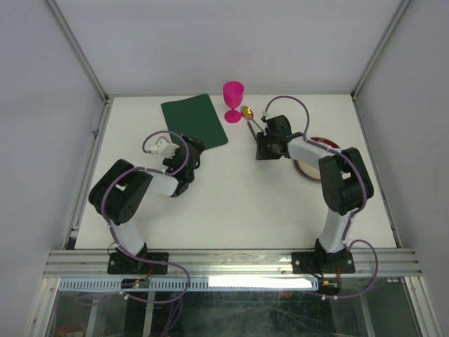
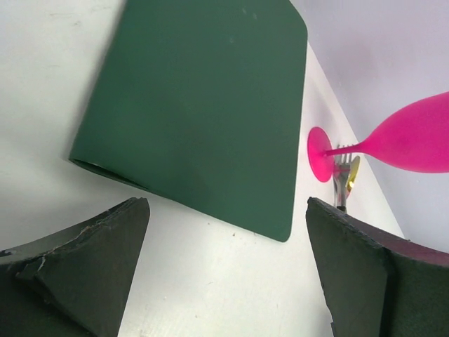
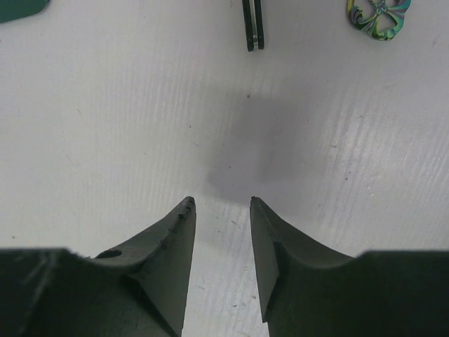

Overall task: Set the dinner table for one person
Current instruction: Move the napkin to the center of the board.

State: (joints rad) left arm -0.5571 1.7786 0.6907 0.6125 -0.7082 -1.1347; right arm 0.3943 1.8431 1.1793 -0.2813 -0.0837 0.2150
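While we are hovering our right gripper (image 3: 221,200) low over the dinner table (image 1: 238,210), its jaws are standing partway apart with nothing between them, only bare white tabletop and its own shadow. Just ahead of the fingertips one slim dark handle is lying, and off to the right an ornate iridescent handle end (image 3: 379,14) is showing. We are reading this as the cutlery step: the right arm is lining up on those handles.

Our left gripper (image 2: 226,207) is spread wide and empty, pointing at the near edge of the dark green placemat (image 1: 195,121), which is lying skewed at the far left-centre of the table with nothing on it. The pink goblet (image 1: 233,100) is standing just beside the mat's far right corner, and a gold spoon (image 1: 247,111) is lying right next to the goblet's foot. A plate (image 1: 327,142) with a reddish rim is sitting at the right, mostly hidden under the right arm.

So the setting is barely begun — everything is off the mat. Next, we judge, the right arm is needing to reach forward until one handle sits between the jaws, then close low and square, since thin cutlery lying flat is giving little to pinch. The left arm could be squaring the mat first — whether it means to, we cannot tell.
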